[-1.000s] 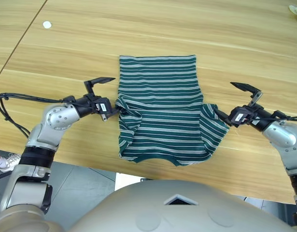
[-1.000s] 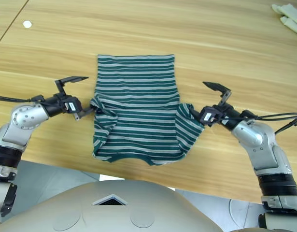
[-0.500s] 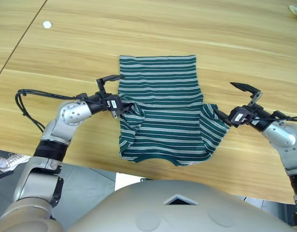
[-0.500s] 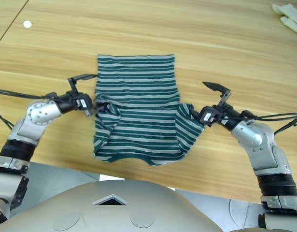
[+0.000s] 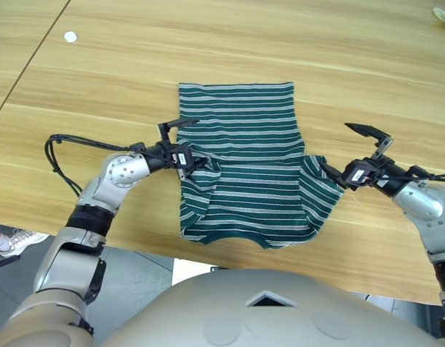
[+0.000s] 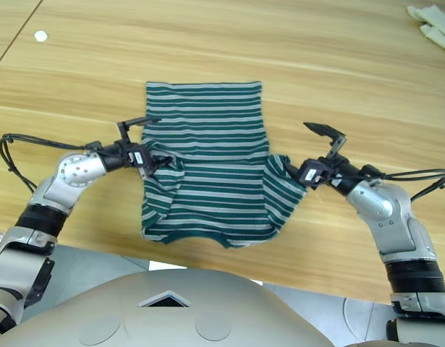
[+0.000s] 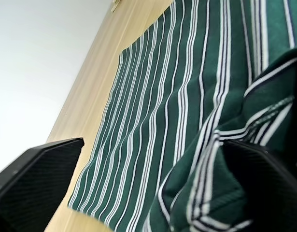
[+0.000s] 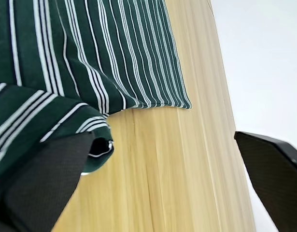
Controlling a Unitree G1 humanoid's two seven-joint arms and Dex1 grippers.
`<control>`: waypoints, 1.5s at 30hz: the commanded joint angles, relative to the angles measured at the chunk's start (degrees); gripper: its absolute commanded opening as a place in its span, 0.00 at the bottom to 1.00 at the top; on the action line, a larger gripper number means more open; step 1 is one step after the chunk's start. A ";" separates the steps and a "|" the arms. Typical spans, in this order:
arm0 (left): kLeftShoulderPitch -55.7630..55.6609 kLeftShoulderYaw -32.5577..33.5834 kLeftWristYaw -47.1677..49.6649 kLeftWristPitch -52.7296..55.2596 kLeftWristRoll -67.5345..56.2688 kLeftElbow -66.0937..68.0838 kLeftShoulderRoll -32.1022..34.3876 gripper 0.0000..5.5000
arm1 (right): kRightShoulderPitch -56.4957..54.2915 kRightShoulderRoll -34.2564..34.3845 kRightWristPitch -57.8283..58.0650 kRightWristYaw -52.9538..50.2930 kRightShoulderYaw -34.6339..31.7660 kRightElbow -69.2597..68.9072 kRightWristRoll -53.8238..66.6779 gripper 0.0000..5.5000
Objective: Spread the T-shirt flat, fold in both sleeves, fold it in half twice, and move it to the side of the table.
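Since both sleeves are meant to go inward, the T-shirt [image 5: 244,163] is laid on the tabletop [image 5: 208,43] with a pincer at each side of it. Both are gaping wide: the left sleeve [image 5: 199,173] is under the lower finger of the left pincer [image 5: 194,142] and bunched onto the shirt's body, and the right sleeve [image 5: 320,194] is under that of the right pincer [image 5: 336,147]. Plenty of bare wood is left beyond the hem [image 5: 236,86], hardly any past the collar [image 5: 262,243].

Dark green fabric T-shirt [image 5: 240,155] with thin white horizontal stripes over body and sleeves, on a light honey-coloured wooden table [image 5: 208,43] with fine darker grain lines. Matte black two-fingered left gripper [image 5: 194,143] and matching black right gripper [image 5: 336,146]. Small round white spot [image 5: 70,37] on the wood
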 commanded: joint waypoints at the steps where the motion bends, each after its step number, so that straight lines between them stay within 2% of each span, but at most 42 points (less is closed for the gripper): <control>1: -0.58 -0.11 -2.21 2.06 -2.88 -0.01 -1.27 0.98 | 0.92 -1.22 0.06 1.97 -0.73 -0.60 1.11 0.98; 5: -0.84 1.00 -2.51 3.57 -6.08 -1.01 -2.53 0.98 | 2.47 -1.82 0.23 2.61 -1.40 -0.67 0.40 0.98; 11: -2.63 4.13 4.11 5.10 -5.18 -1.09 -4.93 0.98 | 10.07 -6.10 1.44 1.49 -9.01 -1.12 -2.78 0.98; 17: -0.76 4.59 3.01 5.28 -8.06 -3.73 -5.14 0.98 | 19.41 -8.18 0.03 2.79 -12.50 -1.83 -4.74 0.98; 24: -0.76 5.37 2.89 5.73 -9.79 -4.44 -5.14 0.98 | 19.27 -5.48 -2.07 5.58 -3.35 -2.37 -5.50 0.98; 29: -0.22 5.89 2.74 5.71 -9.68 -4.95 -4.95 0.98 | 16.94 -6.26 -2.32 5.16 -1.34 -0.09 -4.98 0.98; 45: -0.59 5.78 2.84 5.75 -8.75 -4.86 -5.04 0.98 | 16.25 -7.34 -4.18 3.61 0.54 2.08 -5.23 0.40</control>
